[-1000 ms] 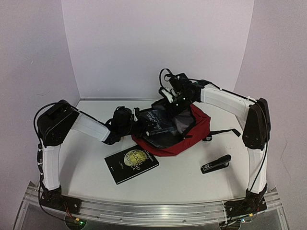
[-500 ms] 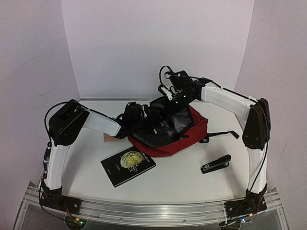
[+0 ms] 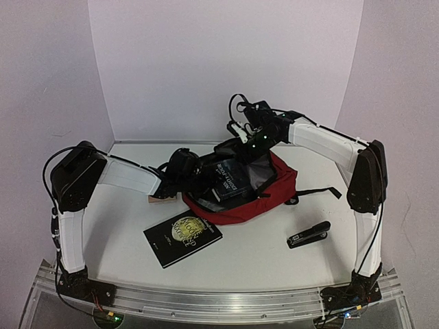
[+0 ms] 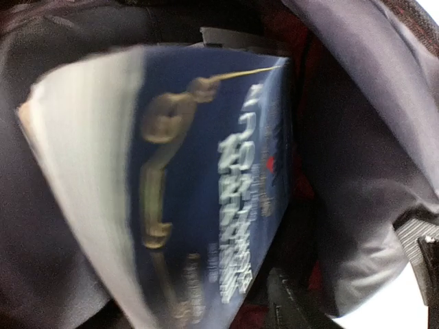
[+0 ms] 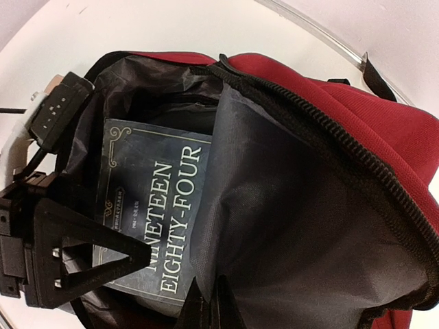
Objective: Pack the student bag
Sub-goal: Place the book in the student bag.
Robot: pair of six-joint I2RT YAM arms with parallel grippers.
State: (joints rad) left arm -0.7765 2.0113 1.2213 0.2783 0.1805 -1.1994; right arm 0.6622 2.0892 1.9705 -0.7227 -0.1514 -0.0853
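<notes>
While right gripper [image 5: 209, 305] pinches the student bag [image 5: 357, 123], left gripper [image 3: 197, 178] faces the book [image 5: 154, 199]; jaw width unclear.

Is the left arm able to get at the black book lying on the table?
Probably yes. The black book lies uncovered on that arm's side; the left gripper would only need to back out of the student bag first.

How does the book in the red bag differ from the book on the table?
The blue book in the bag has pale lettering; the black book on the table has a gold emblem. The blue book is partly covered by grey lining; the black book lies flat in full view. Both are closed and dark.
</notes>
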